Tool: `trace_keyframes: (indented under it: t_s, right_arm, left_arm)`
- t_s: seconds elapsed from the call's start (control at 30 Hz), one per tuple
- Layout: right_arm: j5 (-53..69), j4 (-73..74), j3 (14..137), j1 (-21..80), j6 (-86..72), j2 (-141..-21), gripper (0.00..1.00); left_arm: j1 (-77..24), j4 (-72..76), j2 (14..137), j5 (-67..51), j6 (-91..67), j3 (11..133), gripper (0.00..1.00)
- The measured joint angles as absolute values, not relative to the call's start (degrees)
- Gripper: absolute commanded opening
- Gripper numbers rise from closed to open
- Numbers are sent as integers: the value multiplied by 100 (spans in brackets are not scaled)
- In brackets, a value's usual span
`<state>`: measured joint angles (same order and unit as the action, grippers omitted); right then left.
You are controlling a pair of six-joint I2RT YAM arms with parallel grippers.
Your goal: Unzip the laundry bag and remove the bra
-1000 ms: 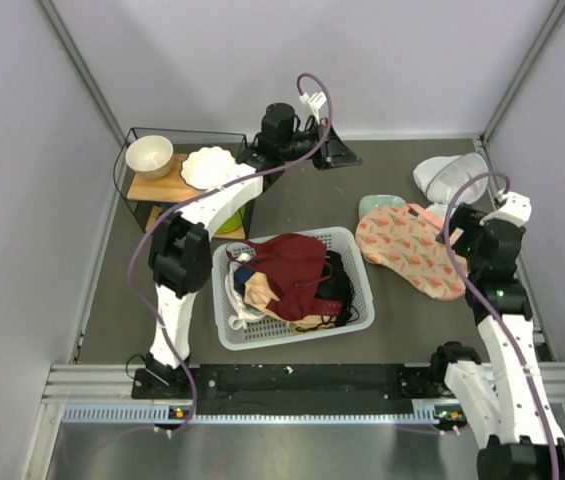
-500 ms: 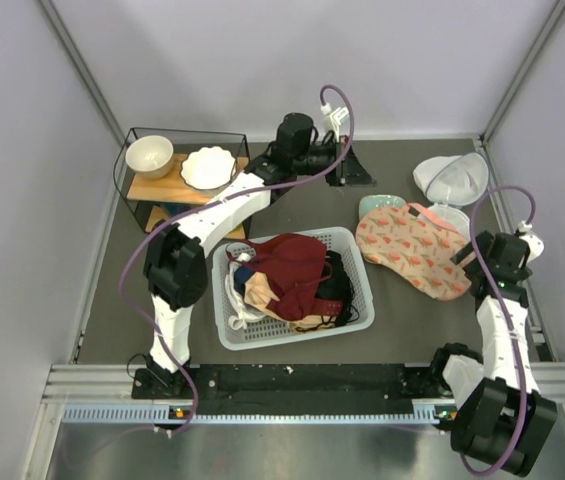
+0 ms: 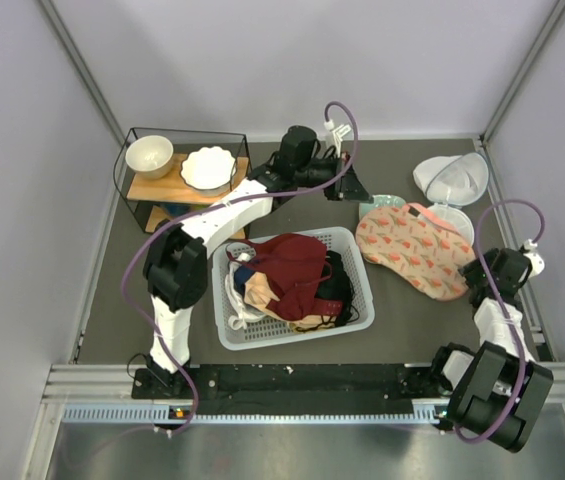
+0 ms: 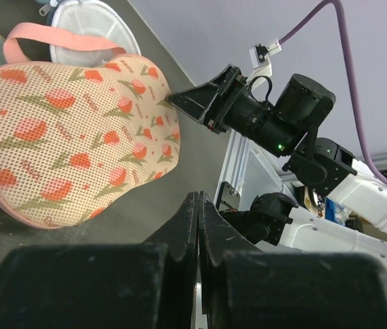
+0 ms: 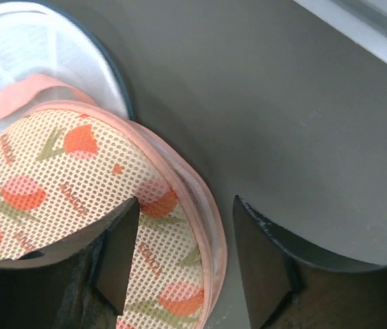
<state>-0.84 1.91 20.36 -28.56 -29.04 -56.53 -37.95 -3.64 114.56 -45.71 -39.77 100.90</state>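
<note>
The laundry bag [image 3: 409,248] lies flat on the right half of the tabletop [image 3: 402,320], between the white basket [image 3: 292,338] and the right edge. Its pink strap points to the far side. Its far end rests partly over a white mesh pouch [image 3: 452,178], and a mint-green thing [image 3: 377,203] shows just beside its far left corner. The zipper along the pink rim looks closed where the right wrist view shows it.

The right arm [image 3: 497,325] rises from its base at the near right corner, folds tightly, and turns its wrist toward the near right end of the bag. The right gripper [image 5: 186,205] stands with its jaws apart and holds nothing. The pink rim of the bag lies between the two fingers: one finger [image 5: 114,247] is over the flowered mesh, the other is over the bare grey surface. Whether they touch the fabric, I cannot tell.

The left arm [image 3: 224,210] reaches from the near left corner across the table to the middle of the far edge. The left gripper [image 4: 198,199] is clenched, finger against finger, with nothing between them. It hangs above the tabletop, well apart from the bag.
</note>
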Motion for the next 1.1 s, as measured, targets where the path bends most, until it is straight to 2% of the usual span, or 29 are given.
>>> trace_keyframes:
  t_s: [0.17, 0.2, 0.27, 0.3, 0.37, 0.4, 0.47, 0.53, 0.57, 0.73, 0.77, 0.83, 0.87, 1.1]
  right_arm:
    - [-25, 25, 1680, -2906, -2969, -5688, 43]
    - [8, -5, 1647, -2906, -2965, -5688, 38]
    - [80, -62, 1645, -2906, -2941, -5686, 38]
    - [128, -93, 1645, -2906, -2921, -5675, 48]
    - [180, -80, 1647, -2906, -2860, -5610, 85]
    - [169, -21, 1656, -2908, -2803, -5553, 91]
    - [119, 97, 1664, -2915, -2788, -5463, 91]
    - [95, 198, 1664, -2917, -2768, -5433, 87]
    - [99, 220, 1664, -2917, -2799, -5452, 78]
    - [158, 165, 1708, -2930, -2941, -5719, 48]
    - [204, 126, 1712, -2932, -2963, -5776, 32]
    - [360, 54, 1752, -2939, -2969, -5913, 14]
    - [447, 25, 1789, -2939, -2980, -6023, 0]
    - [642, 60, 1920, -2950, -3037, -6075, 0]
  left_arm:
    - [-3699, -392, 11456, -4606, -3903, 10016, 0]
    - [-3680, -390, 11456, -4606, -3903, 10005, 0]
    - [-3649, -392, 11456, -4606, -3905, 9983, 0]
    - [-3636, -395, 11456, -4606, -3905, 9981, 0]
    - [-3605, -392, 11452, -4604, -3903, 9979, 0]
    - [-3601, -392, 11448, -4602, -3903, 9972, 0]
    - [-3592, -397, 11439, -4600, -3900, 9963, 0]
    - [-3592, -405, 11428, -4600, -3900, 9959, 0]
    - [-3592, -405, 11424, -4604, -3900, 9959, 0]
    - [-3592, -497, 11410, -4674, -3844, 9968, 0]
    - [-3592, -530, 11410, -4685, -3822, 9970, 0]
    - [-3592, -598, 11410, -4687, -3771, 9977, 0]
    - [-3592, -624, 11410, -4687, -3750, 9985, 0]
    - [-3592, -657, 11410, -5070, -3734, 10075, 0]
